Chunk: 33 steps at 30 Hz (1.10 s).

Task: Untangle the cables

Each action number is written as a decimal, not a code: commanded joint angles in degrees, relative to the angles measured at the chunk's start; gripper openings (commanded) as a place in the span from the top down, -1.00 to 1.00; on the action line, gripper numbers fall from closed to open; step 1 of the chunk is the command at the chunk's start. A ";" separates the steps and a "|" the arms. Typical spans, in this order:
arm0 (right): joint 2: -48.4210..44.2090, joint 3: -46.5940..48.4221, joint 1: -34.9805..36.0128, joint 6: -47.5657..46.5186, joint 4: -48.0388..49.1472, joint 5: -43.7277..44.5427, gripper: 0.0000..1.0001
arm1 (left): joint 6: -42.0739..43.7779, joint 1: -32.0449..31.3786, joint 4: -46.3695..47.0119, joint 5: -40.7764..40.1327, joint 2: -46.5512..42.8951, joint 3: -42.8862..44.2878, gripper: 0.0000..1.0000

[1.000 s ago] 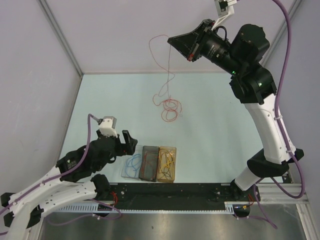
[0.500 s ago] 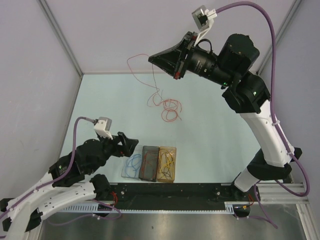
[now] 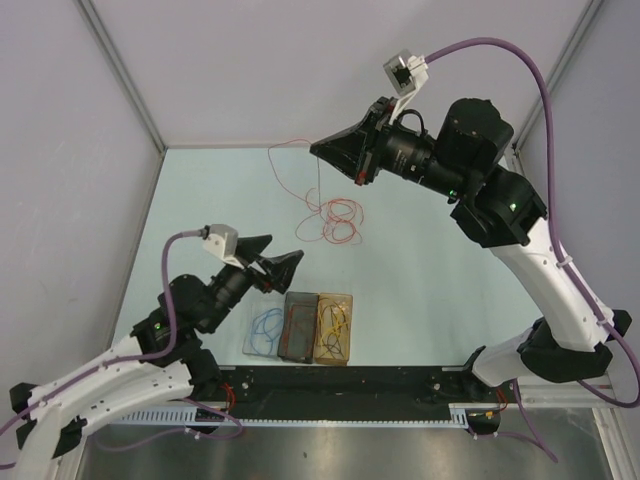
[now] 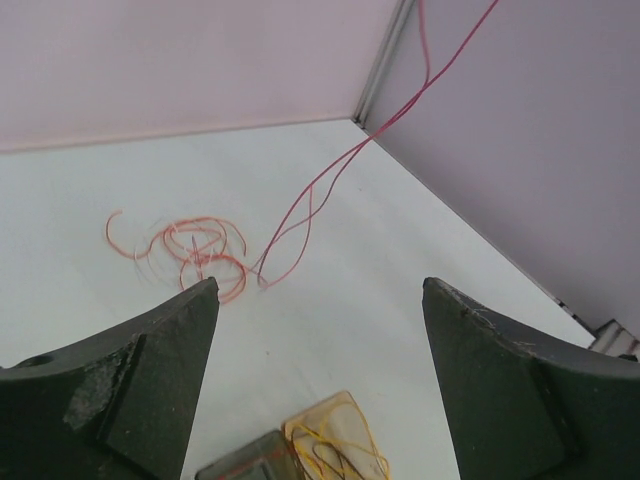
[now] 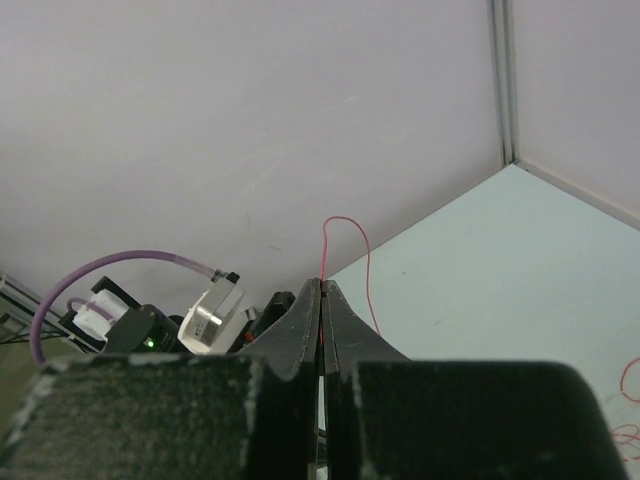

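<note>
Pale lavender walls close in a light blue-green table, and a grey metal strip runs up the left corner. A black rail crosses the near edge, where both arms are bolted.

Three small trays stand side by side just behind that rail. The clear tray on the left holds a loop of blue wire. The dark tray in the middle holds a reddish wire. The amber tray on the right holds a bundle of yellow wires, which the left wrist view also shows at its bottom edge.

Farther back, toward the middle of the table, the rest of the cables lie as a loose red and orange tangle of overlapping loops. One red strand rises from it, bows out to the left and runs up to the right claw. That claw hangs high above the table's far side with its fingers pressed together on the strand; the right wrist view shows the strand curling out from between the tips.

The left claw is spread wide and holds nothing. It hovers just behind the trays and points toward the tangle, well apart from it.
</note>
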 commanded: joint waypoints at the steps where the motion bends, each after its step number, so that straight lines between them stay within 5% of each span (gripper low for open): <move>1: -3.02 -0.31 -0.48 -1.49 1.31 1.78 1.00 | 8.77 -0.43 19.16 2.57 7.49 0.99 -0.75; 9: -3.99 -1.45 -3.46 -0.70 1.14 -2.00 1.00 | 16.16 -5.53 29.99 -3.75 20.24 5.21 -0.65; 14: -5.30 -3.55 -5.04 -0.26 2.01 -3.76 1.00 | 18.62 -5.53 32.89 -6.92 26.31 8.20 -0.29; 23: -6.54 -5.49 -6.72 0.79 3.51 -6.22 1.00 | 22.14 -5.53 37.46 -6.31 32.72 11.89 -0.26; 24: -6.63 -5.58 -6.89 0.79 3.77 -6.31 1.00 | 22.14 -5.53 37.46 -6.22 33.69 12.25 -0.19; 27: -6.80 -5.93 -7.33 1.06 3.95 -6.66 1.00 | 21.79 -5.53 36.67 -7.79 35.45 13.83 0.54; 28: -6.80 -6.02 -7.68 1.14 4.12 -7.01 1.00 | 21.44 -5.53 36.15 -8.32 35.63 14.18 0.92; 33: -6.89 -6.37 -9.00 1.50 3.86 -7.28 1.00 | 19.59 -5.53 31.06 -11.05 34.14 16.99 0.99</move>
